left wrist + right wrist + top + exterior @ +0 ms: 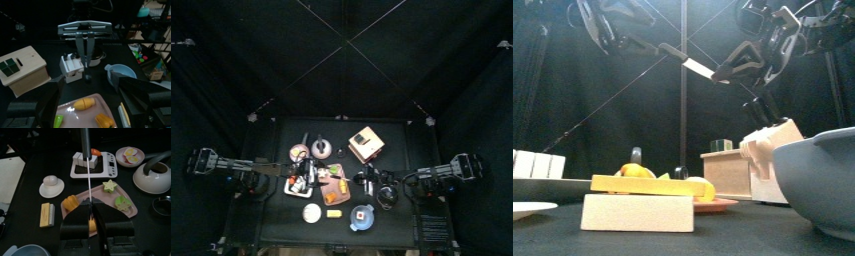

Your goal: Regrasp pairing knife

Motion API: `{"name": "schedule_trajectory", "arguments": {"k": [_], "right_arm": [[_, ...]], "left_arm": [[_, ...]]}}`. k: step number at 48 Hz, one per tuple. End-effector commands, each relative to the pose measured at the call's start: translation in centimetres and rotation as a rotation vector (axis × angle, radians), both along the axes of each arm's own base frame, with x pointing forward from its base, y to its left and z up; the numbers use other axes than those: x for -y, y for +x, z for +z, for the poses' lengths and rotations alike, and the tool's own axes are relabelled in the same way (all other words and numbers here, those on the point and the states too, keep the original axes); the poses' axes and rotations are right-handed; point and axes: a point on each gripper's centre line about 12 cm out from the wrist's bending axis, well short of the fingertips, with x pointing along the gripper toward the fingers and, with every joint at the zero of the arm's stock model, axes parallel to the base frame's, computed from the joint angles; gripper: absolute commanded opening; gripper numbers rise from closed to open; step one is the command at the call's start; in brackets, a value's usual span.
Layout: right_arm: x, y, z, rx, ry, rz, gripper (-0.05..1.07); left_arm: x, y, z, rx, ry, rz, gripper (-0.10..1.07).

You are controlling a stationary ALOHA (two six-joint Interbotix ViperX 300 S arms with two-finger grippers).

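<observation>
The pairing knife [698, 68] hangs high above the table, its dark handle pointing toward the left arm. My right gripper [91, 215] is shut on its pale blade, and the blade [87, 178] runs straight out from between the jaws. In the left wrist view the same knife [83, 47] points at the camera, with the right gripper [83, 30] behind it. My left gripper [92, 85] is wide open, holds nothing, and faces the handle from a short distance without touching it.
Below lie a pink plate [100, 203] of cut fruit, a white block holder [93, 162], a white teapot [155, 175], an egg on a saucer [51, 182] and a yellow stick [47, 214]. A wooden box [23, 70] and a blue bowl [120, 72] stand nearby.
</observation>
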Motion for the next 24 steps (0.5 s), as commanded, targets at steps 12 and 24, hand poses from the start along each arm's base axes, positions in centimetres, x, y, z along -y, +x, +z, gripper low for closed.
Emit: {"name": "schedule_trajectory", "arguments": {"k": [12,24], "right_arm": [[0.3,0.5,1.3,0.035,0.002,-0.01,0.39],[0.4,0.5,1.3,0.034,0.002,-0.011,0.39]], "left_arm": [[0.2,1.5,-1.3,-0.028,-0.013,-0.009,0.93],[0.1,1.7,-1.5,-0.029,-0.054,0.004,0.8]]}}
